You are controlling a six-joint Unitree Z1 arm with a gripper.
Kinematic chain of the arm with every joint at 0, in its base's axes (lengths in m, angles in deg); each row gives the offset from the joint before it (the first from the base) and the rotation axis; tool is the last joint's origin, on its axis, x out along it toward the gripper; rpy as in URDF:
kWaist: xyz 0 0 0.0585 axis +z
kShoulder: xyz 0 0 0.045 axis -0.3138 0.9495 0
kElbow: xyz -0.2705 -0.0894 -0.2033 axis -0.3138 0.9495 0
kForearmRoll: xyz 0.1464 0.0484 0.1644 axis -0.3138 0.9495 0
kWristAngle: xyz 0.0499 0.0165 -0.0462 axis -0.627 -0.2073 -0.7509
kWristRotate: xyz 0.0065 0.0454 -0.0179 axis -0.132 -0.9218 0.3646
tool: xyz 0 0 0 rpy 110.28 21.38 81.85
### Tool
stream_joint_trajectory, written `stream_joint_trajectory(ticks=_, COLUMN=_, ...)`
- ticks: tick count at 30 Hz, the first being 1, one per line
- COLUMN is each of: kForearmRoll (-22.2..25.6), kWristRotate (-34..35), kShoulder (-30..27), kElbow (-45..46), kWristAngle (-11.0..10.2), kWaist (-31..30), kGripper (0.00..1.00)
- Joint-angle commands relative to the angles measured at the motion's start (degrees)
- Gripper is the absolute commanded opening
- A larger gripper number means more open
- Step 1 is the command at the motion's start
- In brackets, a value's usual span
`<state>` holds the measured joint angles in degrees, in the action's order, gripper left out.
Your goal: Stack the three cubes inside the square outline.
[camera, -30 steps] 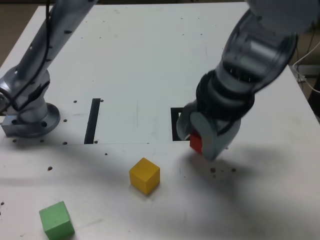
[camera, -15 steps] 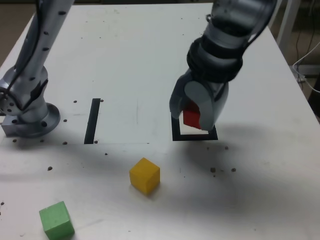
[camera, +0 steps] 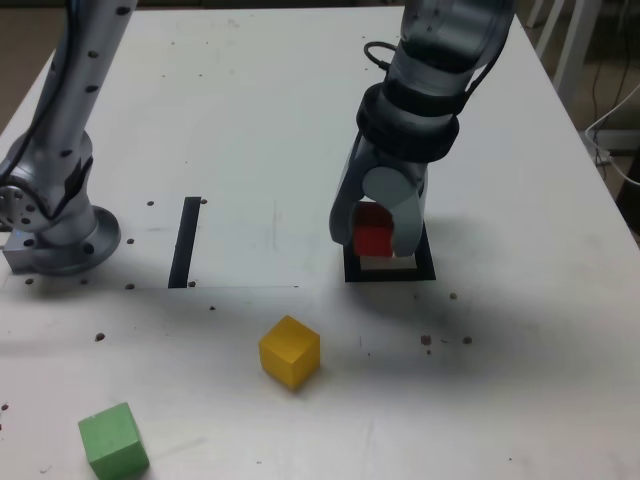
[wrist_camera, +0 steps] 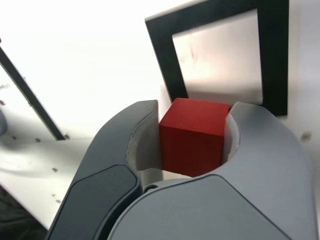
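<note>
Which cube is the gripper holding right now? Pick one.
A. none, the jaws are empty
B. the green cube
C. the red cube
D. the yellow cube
C. The wrist view shows the gripper shut on the red cube, carried over the square outline, while the yellow cube and the green cube sit loose on the table.

White desk (camera: 250, 120) fills most of the exterior view — scuffed, dotted with small dark specks and screw holes. Beyond the desk's far right corner: white frame legs (camera: 572, 45), a cable (camera: 612, 125), brownish floor (camera: 30, 30) past its left edge.
</note>
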<state>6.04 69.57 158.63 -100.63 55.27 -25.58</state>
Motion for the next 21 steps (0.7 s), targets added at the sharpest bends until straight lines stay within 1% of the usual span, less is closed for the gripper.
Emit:
stream_joint_trajectory(ticks=1, kForearmRoll=-0.8, kWristRotate=0.5, kShoulder=0.2, kElbow=0.4, kWristAngle=0.2, kWaist=0.6, kGripper=0.33)
stream_joint_trajectory(ticks=10, kForearmRoll=-2.5, kWristRotate=1.2, kShoulder=0.9, kElbow=1.4, kWristAngle=0.3, kWaist=2.4, kGripper=0.33)
stream_joint_trajectory(ticks=21, kForearmRoll=-4.0, kWristRotate=1.2, kShoulder=1.5, kElbow=2.4, kWristAngle=0.3, kWaist=3.2, kGripper=0.33)
